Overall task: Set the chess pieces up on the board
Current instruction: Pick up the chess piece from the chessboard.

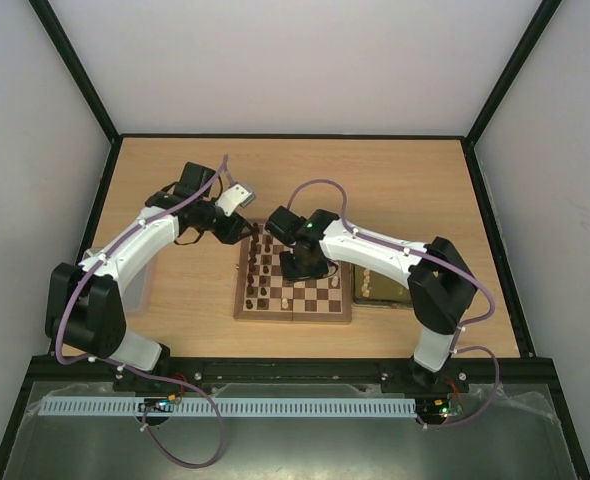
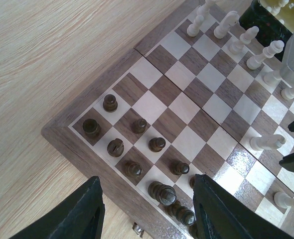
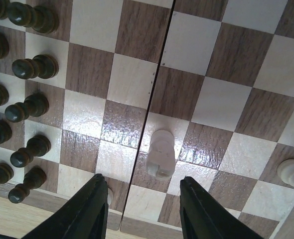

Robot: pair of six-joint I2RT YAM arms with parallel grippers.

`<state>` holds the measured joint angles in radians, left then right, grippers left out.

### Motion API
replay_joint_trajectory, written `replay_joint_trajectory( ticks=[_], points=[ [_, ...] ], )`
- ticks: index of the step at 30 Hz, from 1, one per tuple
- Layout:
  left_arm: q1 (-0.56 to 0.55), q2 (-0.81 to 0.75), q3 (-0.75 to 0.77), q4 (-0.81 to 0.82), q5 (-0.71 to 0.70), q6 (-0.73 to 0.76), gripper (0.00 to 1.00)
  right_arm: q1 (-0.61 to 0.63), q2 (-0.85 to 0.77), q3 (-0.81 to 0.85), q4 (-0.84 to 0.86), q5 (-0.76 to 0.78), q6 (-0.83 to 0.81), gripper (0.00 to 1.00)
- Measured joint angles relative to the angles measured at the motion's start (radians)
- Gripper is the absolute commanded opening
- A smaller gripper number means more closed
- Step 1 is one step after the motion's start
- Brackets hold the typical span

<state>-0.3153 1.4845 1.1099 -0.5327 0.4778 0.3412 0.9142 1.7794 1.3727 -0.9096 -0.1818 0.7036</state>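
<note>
Progress: board (image 1: 295,316) at centre of bench (image 1: 395,180), between arms. dark pieces (image 2: 157,144) in two rough files at board's lower-left corner in left wrist view, apparently near complete. cream pieces (image 2: 246,37) line upper-right edge there, with gaps. One lone cream piece (image 3: 159,154) mid-board just beside centre seam (image 3: 162,64). yellow tray (image 1: 383,293) right of board seems to hold more cream ones. Spread and empty: left tool (image 2: 147,214). Spread and empty, just short of lone cream piece: right tool (image 3: 144,209). Judgement: cream side unfinished.

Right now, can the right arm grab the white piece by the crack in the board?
Probably yes. The right pincer hangs open right over the pale piece, nothing crowds it, and the dark pieces stand well off to one side.
</note>
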Motion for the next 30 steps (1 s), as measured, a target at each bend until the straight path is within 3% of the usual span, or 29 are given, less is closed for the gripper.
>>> replay_joint_trajectory(
  ticks=[18,30],
  points=[
    [0.0,-0.017,-0.006,0.0,0.0,0.007,0.52,0.0,0.064,0.008,0.003,0.001,-0.003,0.37],
    [0.002,-0.019,-0.015,0.001,0.0,0.007,0.52,0.0,0.076,0.01,0.003,0.013,-0.007,0.26]
  ],
)
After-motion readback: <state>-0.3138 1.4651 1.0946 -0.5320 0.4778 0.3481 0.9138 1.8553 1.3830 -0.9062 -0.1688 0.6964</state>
